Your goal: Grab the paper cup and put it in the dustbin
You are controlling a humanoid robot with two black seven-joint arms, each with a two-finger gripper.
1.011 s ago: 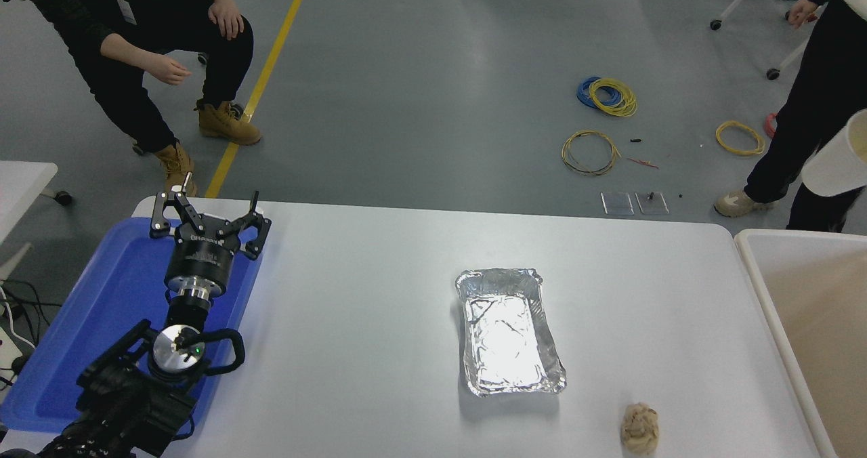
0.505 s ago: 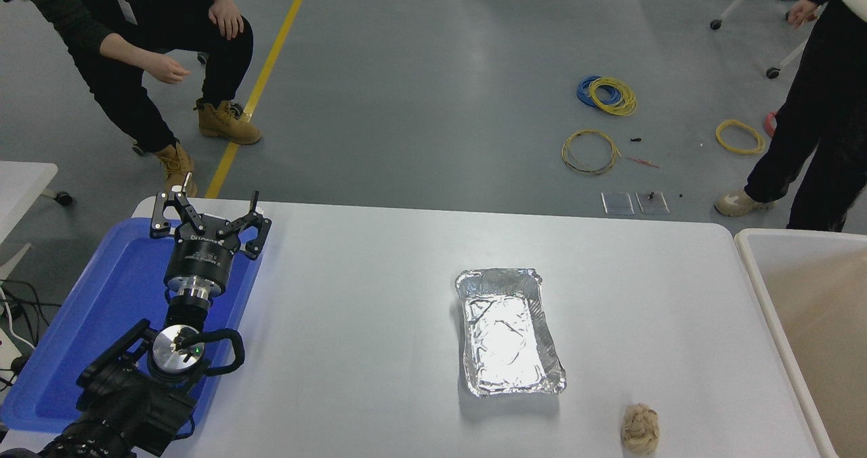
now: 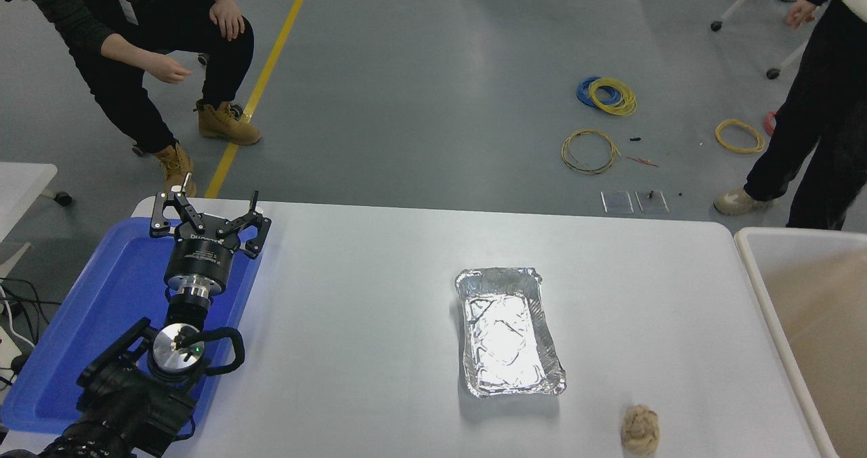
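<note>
Your left gripper (image 3: pixel 206 209) sat parked with fingers spread and empty over the table's left edge. No paper cup or right arm showed. The dustbin (image 3: pixel 755 268) stood at the right edge; your right gripper already held the cup, out of view.

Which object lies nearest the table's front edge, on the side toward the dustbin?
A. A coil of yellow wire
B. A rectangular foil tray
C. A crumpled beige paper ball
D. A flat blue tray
C. The crumpled beige paper ball sits near the table's front edge, between the foil tray and the dustbin.
</note>
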